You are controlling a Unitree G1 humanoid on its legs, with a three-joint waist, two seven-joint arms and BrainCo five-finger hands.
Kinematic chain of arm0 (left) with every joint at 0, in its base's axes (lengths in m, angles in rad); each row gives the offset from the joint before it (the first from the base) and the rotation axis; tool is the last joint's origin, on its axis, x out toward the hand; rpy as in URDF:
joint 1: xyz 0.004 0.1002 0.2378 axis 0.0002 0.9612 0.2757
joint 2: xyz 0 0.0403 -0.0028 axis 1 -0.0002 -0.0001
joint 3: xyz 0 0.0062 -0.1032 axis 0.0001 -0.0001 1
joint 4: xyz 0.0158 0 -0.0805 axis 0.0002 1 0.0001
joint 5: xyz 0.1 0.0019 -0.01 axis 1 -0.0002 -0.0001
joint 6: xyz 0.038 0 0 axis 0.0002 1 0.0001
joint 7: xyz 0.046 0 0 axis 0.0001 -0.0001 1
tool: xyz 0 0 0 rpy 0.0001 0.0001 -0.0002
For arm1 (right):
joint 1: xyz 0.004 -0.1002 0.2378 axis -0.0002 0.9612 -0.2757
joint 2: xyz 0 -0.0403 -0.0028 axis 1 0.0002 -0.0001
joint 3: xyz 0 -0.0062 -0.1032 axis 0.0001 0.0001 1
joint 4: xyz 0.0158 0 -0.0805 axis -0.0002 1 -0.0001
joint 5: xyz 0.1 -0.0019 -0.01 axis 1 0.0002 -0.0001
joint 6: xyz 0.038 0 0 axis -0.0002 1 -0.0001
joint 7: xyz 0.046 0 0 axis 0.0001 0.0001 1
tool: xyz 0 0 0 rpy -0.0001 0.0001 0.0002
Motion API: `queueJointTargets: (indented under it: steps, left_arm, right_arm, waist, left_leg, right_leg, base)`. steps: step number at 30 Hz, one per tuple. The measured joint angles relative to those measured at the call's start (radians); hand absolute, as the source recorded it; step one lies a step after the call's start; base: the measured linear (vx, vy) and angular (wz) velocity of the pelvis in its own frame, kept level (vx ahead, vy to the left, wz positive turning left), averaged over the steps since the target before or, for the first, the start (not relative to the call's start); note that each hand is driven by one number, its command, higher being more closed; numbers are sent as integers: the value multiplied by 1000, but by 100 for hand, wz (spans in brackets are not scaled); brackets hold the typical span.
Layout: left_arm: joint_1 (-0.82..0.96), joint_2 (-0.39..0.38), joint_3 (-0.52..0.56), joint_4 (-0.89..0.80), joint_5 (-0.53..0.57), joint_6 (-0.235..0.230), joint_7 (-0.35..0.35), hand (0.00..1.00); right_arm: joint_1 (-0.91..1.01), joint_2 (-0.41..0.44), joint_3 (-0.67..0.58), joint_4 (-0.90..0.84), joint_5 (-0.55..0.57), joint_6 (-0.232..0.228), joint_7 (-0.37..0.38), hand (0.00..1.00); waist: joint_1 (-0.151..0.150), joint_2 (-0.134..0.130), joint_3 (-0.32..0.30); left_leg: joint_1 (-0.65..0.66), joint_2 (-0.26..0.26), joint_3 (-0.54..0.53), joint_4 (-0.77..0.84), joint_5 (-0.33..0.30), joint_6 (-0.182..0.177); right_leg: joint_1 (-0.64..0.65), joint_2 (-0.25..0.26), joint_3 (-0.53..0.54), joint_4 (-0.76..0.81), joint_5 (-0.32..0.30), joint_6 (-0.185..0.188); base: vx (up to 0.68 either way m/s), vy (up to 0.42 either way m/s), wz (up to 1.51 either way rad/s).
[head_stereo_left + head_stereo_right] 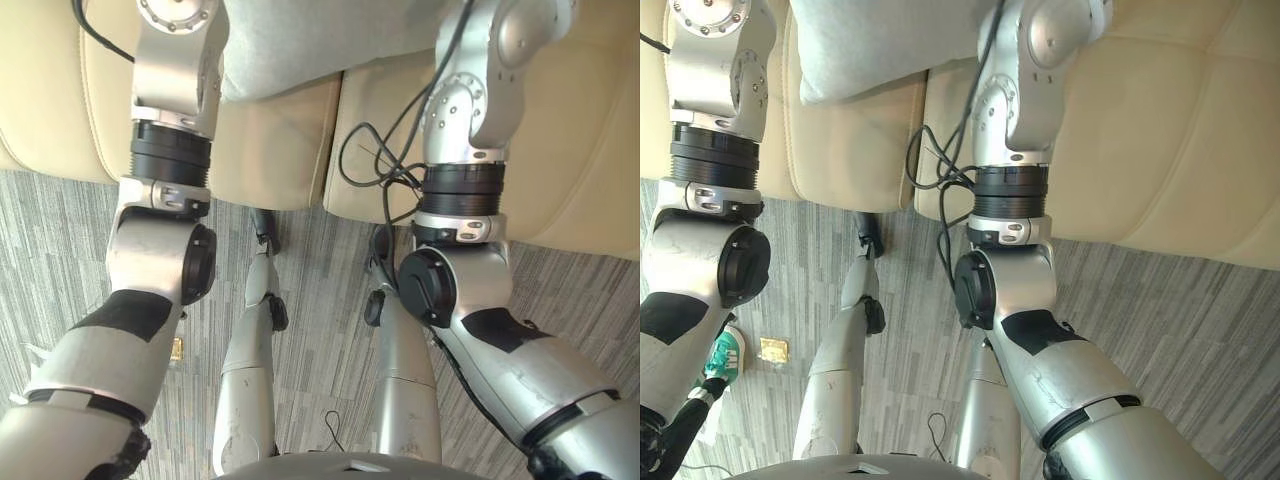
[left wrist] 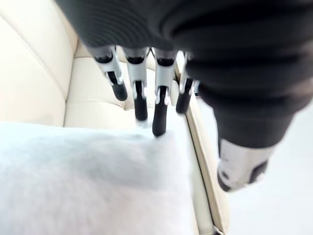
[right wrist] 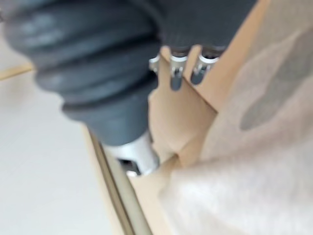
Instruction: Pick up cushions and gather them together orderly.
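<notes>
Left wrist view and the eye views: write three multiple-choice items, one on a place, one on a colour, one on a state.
1. Where does the grey cushion lie? A on a table; B on the sofa seat; C in a basket.
2. What colour is the sofa? A cream; B red; C black.
3. How are the fingers of the left hand? A fisted; B pinching cloth; C straight.
Answers: 1 B, it rests on the seat; 2 A, its upholstery is pale cream; 3 C, they stretch out straight above the cushion.
</notes>
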Motion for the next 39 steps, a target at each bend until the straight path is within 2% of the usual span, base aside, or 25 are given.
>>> queueJointTargets:
  steps: [4, 8, 9, 11, 15, 16, 17, 20, 23, 24, 27, 28, 31, 34, 39]
  left_arm:
    - [60, 111, 11, -67, 2, -19, -31, 0]
    - [193, 223, 102, -100, -5, -48, -57, 0]
    - [219, 232, 120, -103, -8, -48, -60, 0]
    - [354, 270, 194, -164, -42, -55, -71, 0]
    - [600, 274, 267, -282, -61, -81, -95, 0]
    - [693, 259, 273, -329, -61, -88, -105, 0]
    - [828, 209, 270, -379, -61, -105, -137, 0]
    - [1051, 89, 253, -401, -94, -132, -198, 0]
    - [1302, -46, 160, -353, -140, -131, -327, 0]
    - [1372, -71, 109, -291, -139, -127, -375, 0]
    - [1463, -120, 55, -196, -134, -119, -429, 0]
    - [1501, -160, 55, -133, -123, -113, -448, 0]
    - [1550, -210, 59, 29, -119, -92, -467, 0]
    - [1560, -225, 72, 169, -115, -79, -483, 0]
    - [1555, -224, 89, 339, -35, -69, -484, 0]
  right_arm:
    - [97, -81, -42, -8, 8, -1, 26, 0]
    - [236, -171, -56, -121, 40, -17, 76, 0]
    - [257, -181, -56, -138, 40, -22, 82, 0]
    - [375, -243, -37, -206, 46, -35, 142, 0]
    - [604, -302, 4, -295, 75, -38, 258, 0]
    - [690, -310, 23, -330, 73, -37, 295, 0]
    - [812, -307, 39, -369, 58, -36, 360, 0]
    - [1004, -289, 87, -395, 55, -34, 441, 0]
    - [1209, -182, 131, -367, -7, -18, 536, 0]
    - [1268, -136, 147, -299, -29, -10, 564, 0]
    - [1342, -72, 158, -199, -55, 8, 587, 0]
    - [1386, -40, 157, -143, -61, 12, 594, 0]
    - [1457, 6, 155, -8, -63, 31, 598, 0]
    - [1471, 23, 153, 164, -109, 49, 606, 0]
    - [1453, 52, 95, 459, -179, 94, 619, 0]
  waist:
    - [-9, -1, 0]
    - [-15, -1, 0]
    - [-15, -1, 0]
    - [-20, -1, 0]
    - [-28, -1, 0]
    - [-33, -1, 0]
    - [-35, -1, 0]
    - [-47, -3, -1]
    - [-51, -25, -15]
    - [-49, -45, -26]
    - [-48, -75, -53]
    - [-48, -83, -82]
    - [-48, -91, -138]
    - [-47, -96, -194]
    - [-39, -102, -260]
  left_leg:
    - [25, 3, 0, 0, -16, -12]
    - [45, 11, 5, 19, -53, 22]
    - [52, 11, 8, 19, -53, 22]
    - [83, 10, 20, 22, -58, 31]
    - [132, 18, 18, 29, -59, 47]
    - [150, 19, 14, 38, -71, 49]
    - [183, 21, 8, 56, -90, 47]
    - [247, 21, 2, 90, -141, 43]
    - [352, 28, 10, 104, -178, 37]
    - [406, 32, 20, 109, -189, 34]
    - [496, 38, 31, 124, -218, 28]
    - [534, 44, 35, 142, -244, 23]
    - [622, 54, 54, 160, -285, 15]
    - [681, 58, 59, 157, -303, 8]
    - [820, 40, 92, 78, -304, -4]
  right_leg:
    - [18, 3, 2, 6, -2, -1]
    - [41, 17, 18, 8, -1, 1]
    - [45, 17, 21, 7, -1, 1]
    - [74, 20, 27, 5, -4, 4]
    - [134, 24, 22, -7, -7, 3]
    - [159, 25, 19, -10, -17, 2]
    - [203, 25, 15, -10, -29, 3]
    - [288, 23, 7, -11, -60, 5]
    - [405, 28, 1, -46, -79, 0]
    - [461, 33, 6, -62, -77, 2]
    - [563, 42, 18, -102, -75, 7]
    - [621, 47, 22, -133, -71, 11]
    - [739, 58, 24, -203, -59, 14]
    - [813, 65, 28, -263, -46, 16]
    - [937, 66, 54, -350, -15, 21]
  base:
    - [-41, -94, -5]
    - [-76, -129, -7]
    - [-58, -127, -8]
    - [-42, -134, -7]
    - [-14, -130, -2]
    - [-1, -181, 7]
    - [1, -156, 10]
    - [10, -162, 10]
    - [31, -111, -10]
    - [47, -106, -19]
    - [81, -64, -23]
    - [80, -24, -17]
    - [127, -9, -17]
    - [93, 5, -12]
    - [73, 20, -17]
